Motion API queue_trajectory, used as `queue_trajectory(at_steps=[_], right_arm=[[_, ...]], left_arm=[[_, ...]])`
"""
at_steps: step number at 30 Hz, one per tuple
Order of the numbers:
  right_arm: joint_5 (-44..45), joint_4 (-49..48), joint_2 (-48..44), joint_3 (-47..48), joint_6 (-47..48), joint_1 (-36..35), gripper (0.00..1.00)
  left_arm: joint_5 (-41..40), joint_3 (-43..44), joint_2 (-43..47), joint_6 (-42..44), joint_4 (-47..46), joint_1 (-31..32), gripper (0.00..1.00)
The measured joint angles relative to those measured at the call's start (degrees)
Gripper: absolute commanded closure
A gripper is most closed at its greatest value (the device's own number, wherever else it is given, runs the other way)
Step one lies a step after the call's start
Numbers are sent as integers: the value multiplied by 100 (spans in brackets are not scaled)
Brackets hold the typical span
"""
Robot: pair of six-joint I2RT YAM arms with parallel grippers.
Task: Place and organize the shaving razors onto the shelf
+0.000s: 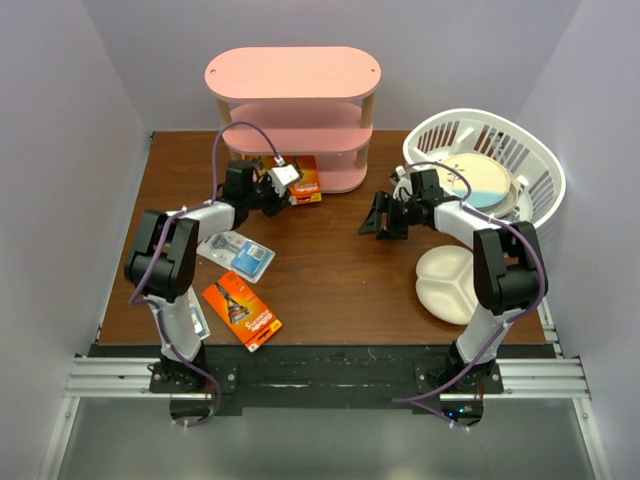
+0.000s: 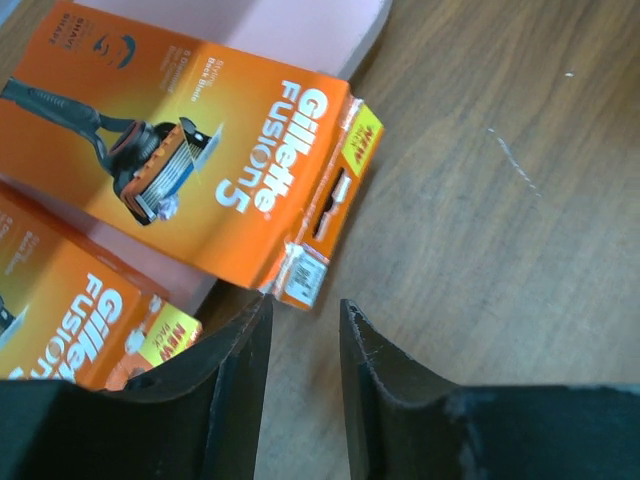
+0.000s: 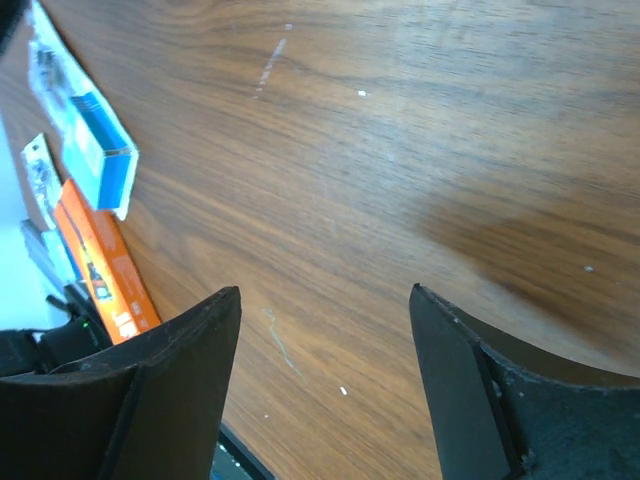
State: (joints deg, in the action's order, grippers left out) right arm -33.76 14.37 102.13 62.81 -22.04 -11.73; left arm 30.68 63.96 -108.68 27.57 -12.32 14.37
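Note:
The pink shelf (image 1: pixel 293 72) stands at the back. Two orange razor packs lie on its bottom board, one (image 2: pixel 180 150) further in, the other (image 2: pixel 70 320) closer to the left; from above they show as one orange patch (image 1: pixel 308 180). My left gripper (image 2: pixel 305 312) is open by a narrow gap, its tips just short of the upper pack's hang tab, holding nothing. A third orange pack (image 1: pixel 242 310) and a white-and-blue pack (image 1: pixel 240 252) lie on the table at the front left. My right gripper (image 3: pixel 325 295) hangs open over bare wood mid-table.
A white slatted basket (image 1: pixel 535 165) with a plate inside stands at the back right. A white divided plate (image 1: pixel 455 285) lies in front of it. Another white-and-blue pack (image 1: pixel 198 322) peeks out under my left arm.

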Motion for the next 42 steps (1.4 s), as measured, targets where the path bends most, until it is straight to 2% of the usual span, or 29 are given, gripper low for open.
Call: queue_trajectory(at_steps=[2, 4, 5, 7, 8, 11, 16, 20, 23, 28, 34, 42], right_arm=[[-37, -68, 0, 2, 22, -17, 32], [-28, -160, -2, 17, 76, -63, 35], [4, -247, -7, 31, 162, -114, 42], [107, -525, -17, 48, 356, -295, 56], [184, -592, -17, 94, 476, -396, 69], [407, -758, 96, 496, 966, -828, 82], [789, -1104, 852, 1661, 1993, -1475, 86], [1207, -1176, 1287, 2024, 2975, -1882, 90], [1399, -988, 1626, 2387, 3609, -2107, 98], [1735, -562, 2175, 3211, 4356, -2293, 98], [2122, -492, 2214, 3265, 5254, -2356, 97], [2522, -452, 2481, 3576, 5910, -2564, 96]], left_arm=[[28, -225, 225, -9, 15, -2, 60], [72, -474, 568, -66, 85, -4, 67], [81, -616, 802, -131, 109, -4, 69], [90, -909, 1342, -260, 122, -7, 95], [87, -1049, 1624, -348, 125, -7, 100], [39, -1534, 2468, -713, 98, -7, 100], [-295, -1832, 3510, -1268, 323, -9, 100], [-1034, -1888, 4253, -1665, 501, -13, 100], [-1613, -1888, 4701, -1840, 518, -72, 100], [-2087, -1888, 5045, -1969, 605, -476, 100], [-2326, -2046, 5252, -2011, 651, -859, 100], [-2365, -2286, 5383, -2020, 610, -986, 100]])
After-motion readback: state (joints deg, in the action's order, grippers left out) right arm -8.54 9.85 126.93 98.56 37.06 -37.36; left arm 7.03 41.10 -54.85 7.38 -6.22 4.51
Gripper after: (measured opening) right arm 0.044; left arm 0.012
